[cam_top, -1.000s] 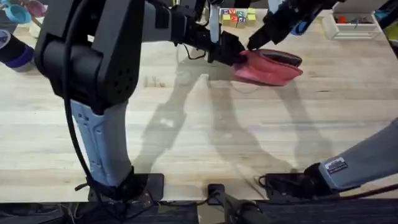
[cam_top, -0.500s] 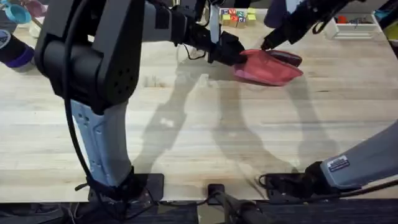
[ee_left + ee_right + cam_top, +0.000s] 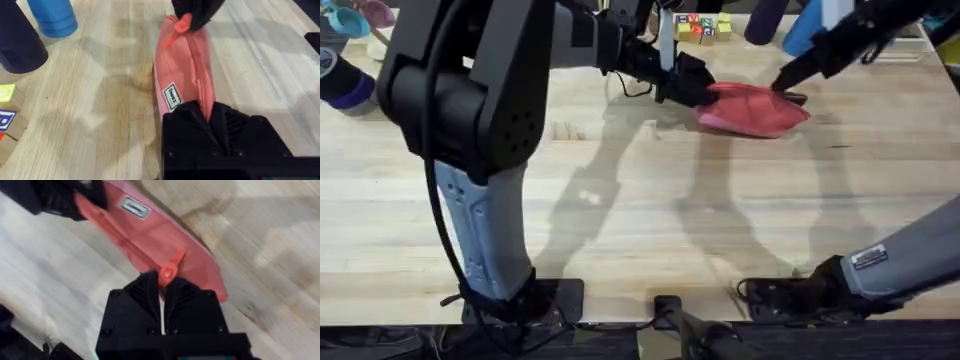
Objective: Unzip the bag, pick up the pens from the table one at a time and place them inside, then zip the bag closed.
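A light-wood table (image 3: 650, 210) with plank seams is spanning the scene, with coloured blocks (image 3: 698, 26) sitting at its far edge and a blue cylinder (image 3: 52, 18) standing beside a dark cylinder (image 3: 19, 42) near the bag. The bag (image 3: 752, 109), a coral-pink pouch, is held up by the grippers above the far middle of the table, right of centre, with its zipper seam facing up. The left gripper (image 3: 692, 84) is reaching across from the left and pinching the bag's near-left end; in the left wrist view its fingers (image 3: 187, 120) are closing narrowly on a fold of pink fabric just past the white label (image 3: 171, 95). The right gripper (image 3: 788, 78) is meeting the bag's opposite end from the upper right; in the right wrist view its fingers (image 3: 180, 297) are standing close together and clamping the coral zipper pull (image 3: 169, 268), which is sticking up between them. Both arms are casting long shadows (image 3: 620, 190) across the planks toward the bases.
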Controlling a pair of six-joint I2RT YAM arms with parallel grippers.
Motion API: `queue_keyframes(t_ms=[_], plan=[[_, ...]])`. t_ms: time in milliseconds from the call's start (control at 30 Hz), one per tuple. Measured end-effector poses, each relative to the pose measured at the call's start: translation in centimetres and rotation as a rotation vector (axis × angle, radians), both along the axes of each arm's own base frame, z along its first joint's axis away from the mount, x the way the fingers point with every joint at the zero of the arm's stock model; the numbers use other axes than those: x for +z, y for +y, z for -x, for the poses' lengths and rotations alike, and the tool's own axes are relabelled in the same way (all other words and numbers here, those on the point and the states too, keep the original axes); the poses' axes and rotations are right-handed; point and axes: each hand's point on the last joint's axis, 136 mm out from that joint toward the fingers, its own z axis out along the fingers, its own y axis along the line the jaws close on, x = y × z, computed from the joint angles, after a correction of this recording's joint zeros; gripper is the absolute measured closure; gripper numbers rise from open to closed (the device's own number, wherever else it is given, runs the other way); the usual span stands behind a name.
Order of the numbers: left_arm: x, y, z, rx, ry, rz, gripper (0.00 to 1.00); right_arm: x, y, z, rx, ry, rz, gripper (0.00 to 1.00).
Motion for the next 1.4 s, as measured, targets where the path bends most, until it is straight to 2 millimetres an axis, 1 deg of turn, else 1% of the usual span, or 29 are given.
queue_keyframes(t_ms=[100,300,400,500,700,767,900,1000,1133,1333,1367,1400], plan=[[0.0,-0.2,0.1,-0.005,-0.001,0.001,0.957,-0.4,-2.0,0.3,-0.049,0.008,-0.006,0.965],[0.0,-0.2,0.2,-0.006,0.0,-0.001,0.957,-2.3,-6.5,1.3,-0.162,0.033,-0.002,0.965],[0.0,-0.2,0.2,-0.006,0.001,-0.002,0.957,-3.3,-7.9,1.9,-0.206,0.043,-0.013,0.965],[0.0,-0.3,0.2,-0.007,0.001,-0.001,0.957,-4.0,-8.7,2.2,-0.24,0.04,-0.04,0.965],[0.0,-0.4,0.3,-0.009,0.001,-0.001,0.957,-5.1,-9.6,2.4,-0.301,0.007,-0.131,0.965],[0.0,-0.4,0.3,-0.01,0.0,-0.001,0.957,-5.8,-9.9,2.4,-0.323,-0.008,-0.157,0.965],[0.0,-0.5,0.4,-0.012,0.0,-0.001,0.959,-7.2,-9.9,2.4,-0.355,-0.046,-0.205,0.965],[-0.1,-0.5,0.4,-0.01,0.0,-0.004,0.958,-7.8,-9.9,2.5,-0.375,-0.082,-0.24,0.965],[-0.1,-0.5,0.4,-0.01,0.0,-0.004,0.958,-8.4,-9.7,2.7,-0.392,-0.11,-0.275,0.965],[-0.3,-0.4,0.4,-0.008,0.003,-0.008,0.958,-8.5,-9.6,2.8,-0.403,-0.11,-0.287,0.96],[-0.3,-0.4,0.4,-0.008,0.003,-0.008,0.958,-8.5,-9.7,2.7,-0.405,-0.111,-0.286,0.885],[-0.3,-0.4,0.4,-0.007,0.003,-0.009,0.958,-8.7,-10.0,2.7,-0.407,-0.112,-0.265,0.771]])
